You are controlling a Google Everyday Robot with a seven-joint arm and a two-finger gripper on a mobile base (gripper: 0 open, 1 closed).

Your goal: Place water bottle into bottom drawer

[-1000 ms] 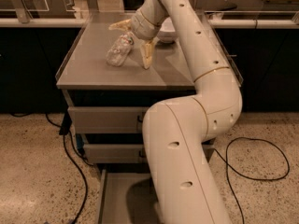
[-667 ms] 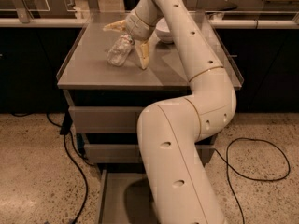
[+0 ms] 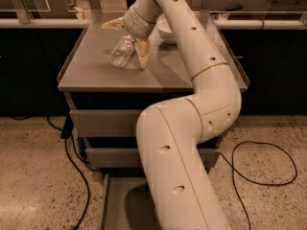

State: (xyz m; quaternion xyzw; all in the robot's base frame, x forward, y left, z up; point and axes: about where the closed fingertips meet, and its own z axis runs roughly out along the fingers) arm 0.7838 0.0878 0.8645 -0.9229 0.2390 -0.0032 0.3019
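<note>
The water bottle [image 3: 118, 54], clear and crinkled, lies on its side on the grey cabinet top [image 3: 91, 71]. My gripper [image 3: 123, 46] reaches down over it from the right. Its fingers are spread wide, one pale fingertip [image 3: 111, 24] behind the bottle and the other [image 3: 142, 57] in front of it on the right. The bottle rests on the top between them. The bottom drawer [image 3: 105, 201] is pulled open at floor level below, its floor partly hidden by my white arm [image 3: 177, 176].
A white bowl [image 3: 166, 30] stands on the cabinet top just right of the gripper. Two shut upper drawers [image 3: 100, 122] sit under the top. Black cables [image 3: 72, 166] run down the cabinet's left side and another [image 3: 261, 162] lies on the floor at right.
My gripper and arm have shifted a little to the left, closer around the bottle. The bottle has stayed lying on the cabinet top.
</note>
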